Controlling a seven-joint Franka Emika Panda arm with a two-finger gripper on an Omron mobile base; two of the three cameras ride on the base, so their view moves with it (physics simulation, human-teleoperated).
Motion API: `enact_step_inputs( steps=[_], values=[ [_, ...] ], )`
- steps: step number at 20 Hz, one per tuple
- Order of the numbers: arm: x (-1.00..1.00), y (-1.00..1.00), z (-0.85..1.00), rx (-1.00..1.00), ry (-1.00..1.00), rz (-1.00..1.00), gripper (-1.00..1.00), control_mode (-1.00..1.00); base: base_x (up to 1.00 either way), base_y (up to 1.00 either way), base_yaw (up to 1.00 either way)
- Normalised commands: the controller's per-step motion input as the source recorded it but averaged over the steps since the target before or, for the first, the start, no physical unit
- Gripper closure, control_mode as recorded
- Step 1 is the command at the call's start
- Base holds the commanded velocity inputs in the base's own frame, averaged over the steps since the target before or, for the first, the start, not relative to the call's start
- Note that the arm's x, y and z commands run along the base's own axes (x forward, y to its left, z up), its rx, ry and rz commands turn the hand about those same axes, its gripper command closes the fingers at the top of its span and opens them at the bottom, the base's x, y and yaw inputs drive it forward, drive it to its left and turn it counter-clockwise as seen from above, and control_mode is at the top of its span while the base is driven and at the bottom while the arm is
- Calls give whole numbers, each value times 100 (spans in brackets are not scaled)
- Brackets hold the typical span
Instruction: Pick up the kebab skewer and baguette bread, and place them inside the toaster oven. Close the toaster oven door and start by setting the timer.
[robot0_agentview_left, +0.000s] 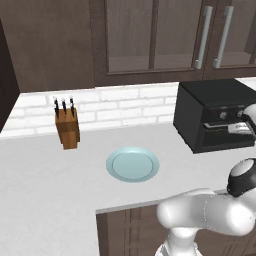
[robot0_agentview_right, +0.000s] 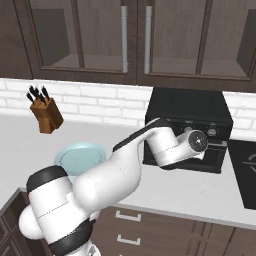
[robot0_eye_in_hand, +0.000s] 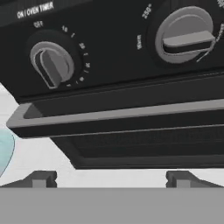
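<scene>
Your fingertips (robot0_eye_in_hand: 41, 178) stand wide apart at the bottom of the hand view, one low on the left and the other low on the right, with nothing between them; the gripper (robot0_eye_in_hand: 111, 179) holds nothing. Just above the tips, across the middle of that frame, runs the pale handle bar (robot0_eye_in_hand: 118, 114) of the toaster oven door (robot0_eye_in_hand: 144, 146), which looks shut against the front, and you cannot tell from here whether the tips touch it. In the upper left of the hand view sits the timer knob (robot0_eye_in_hand: 51, 64), labelled as the oven timer, its pointer tilted toward lower right; in the upper right sits a second knob (robot0_eye_in_hand: 186, 36) with its grip lying level. In the left base view your arm rises from the lower right and the hand reaches the oven's front at the right edge. Left to right there you have the knife block (robot0_agentview_left: 67, 126) at the backsplash, the pale blue plate (robot0_agentview_left: 132, 164) in the middle of the counter (robot0_agentview_left: 45, 180), bare of food, then the toaster oven (robot0_agentview_left: 212, 112) at the right. In the right base view the arm sweeps from lower left up to the oven's front at centre right, the wrist level before the knob row.
</scene>
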Motion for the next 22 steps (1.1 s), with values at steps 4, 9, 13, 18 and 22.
enact_step_inputs(
  steps=[4,9,13,18,22],
  values=[
    [-68,34,12,0,-7,4,-100,-100,0,0,0],
    [-45,40,7,-3,-24,7,-100,-100,0,0,0],
    [-31,1,4,-3,-31,7,-100,-100,0,0,0],
    [-5,1,21,-3,-23,12,-100,-100,0,0,0],
    [0,8,54,-3,-11,10,-100,-100,0,0,0]
  ],
)
